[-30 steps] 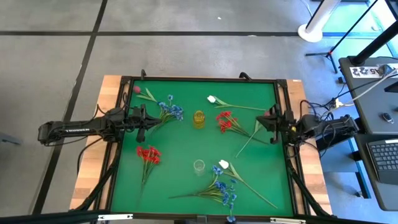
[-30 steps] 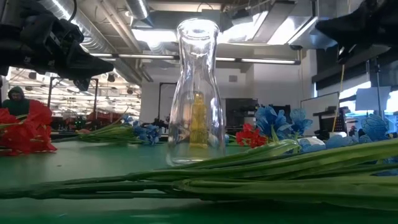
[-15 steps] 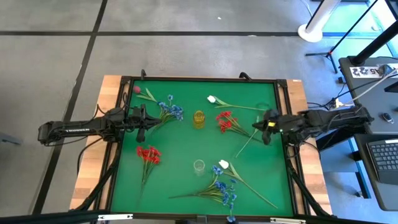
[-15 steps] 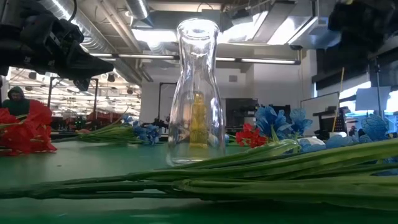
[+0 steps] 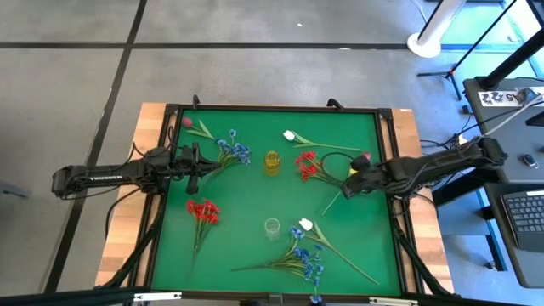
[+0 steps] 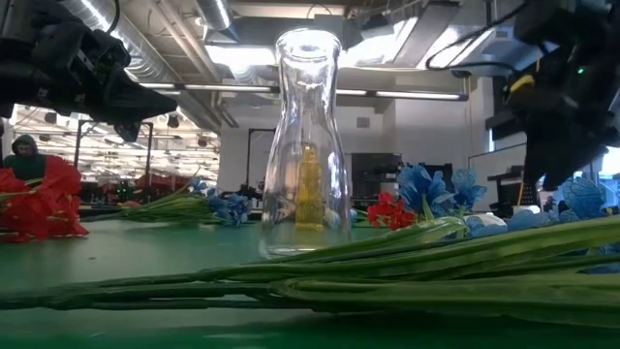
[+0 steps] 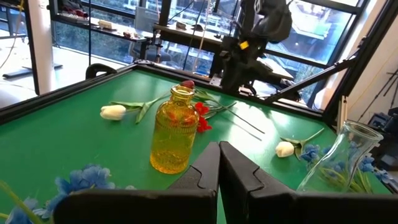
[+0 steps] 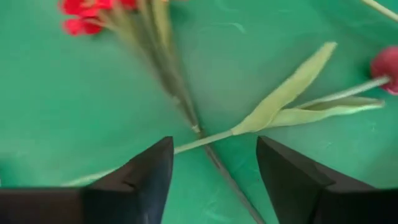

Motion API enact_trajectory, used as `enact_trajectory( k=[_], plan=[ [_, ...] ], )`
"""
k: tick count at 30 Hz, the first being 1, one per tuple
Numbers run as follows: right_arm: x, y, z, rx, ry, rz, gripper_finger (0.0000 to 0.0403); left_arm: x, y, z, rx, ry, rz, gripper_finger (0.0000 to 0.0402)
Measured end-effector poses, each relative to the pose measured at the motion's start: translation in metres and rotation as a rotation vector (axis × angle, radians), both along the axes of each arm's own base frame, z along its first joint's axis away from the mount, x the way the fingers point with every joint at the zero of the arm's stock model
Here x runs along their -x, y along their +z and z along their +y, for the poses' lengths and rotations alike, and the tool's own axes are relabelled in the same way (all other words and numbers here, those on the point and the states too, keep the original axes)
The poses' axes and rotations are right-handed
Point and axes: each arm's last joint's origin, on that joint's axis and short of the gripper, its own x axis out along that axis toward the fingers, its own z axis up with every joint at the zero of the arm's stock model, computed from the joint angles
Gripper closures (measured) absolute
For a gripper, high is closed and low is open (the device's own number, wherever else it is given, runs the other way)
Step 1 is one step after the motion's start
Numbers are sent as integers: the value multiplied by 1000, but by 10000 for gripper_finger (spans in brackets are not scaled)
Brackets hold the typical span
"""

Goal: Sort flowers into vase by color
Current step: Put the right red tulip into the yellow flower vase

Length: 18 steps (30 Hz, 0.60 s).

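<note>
My right gripper (image 5: 349, 184) is open and empty, its fingers standing apart over the spot where a pink-bud flower's stem (image 8: 205, 139) crosses the red flower's stem (image 8: 177, 93). The pink bud (image 8: 388, 63) lies near the table's right edge (image 5: 365, 157). The red cluster (image 5: 307, 166) lies beside the yellow vase (image 5: 272, 161). A clear vase (image 5: 272, 226) stands nearer. My left gripper (image 5: 195, 161) is shut and empty, beside a blue cluster (image 5: 234, 152); its fingers show closed together in the left wrist view (image 7: 219, 163).
On the green mat lie another pink bud (image 5: 187, 122) at the far left, a white bud (image 5: 289, 135), a second red cluster (image 5: 203, 211), and a white bud (image 5: 306, 224) with a blue cluster (image 5: 304, 257) near the front. A raised black frame (image 5: 387, 136) rims the mat.
My right gripper has turned to point down and moved a little nearer, coming much lower, to stand over the pink-bud flower's stem. The flowers and vases have not moved.
</note>
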Motion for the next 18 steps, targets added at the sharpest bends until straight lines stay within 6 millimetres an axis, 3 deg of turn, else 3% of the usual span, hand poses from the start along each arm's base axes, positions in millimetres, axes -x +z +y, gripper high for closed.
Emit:
enact_trajectory(
  k=[9, 18],
  plan=[
    [-12, -19, 2, -12, -197, 72, 147, 0, 0, 0, 1, 0, 4, 401],
    [-15, -23, -7, -3, -346, 43, 150, 0, 0, 0, 1, 0, 4, 401]
  ],
)
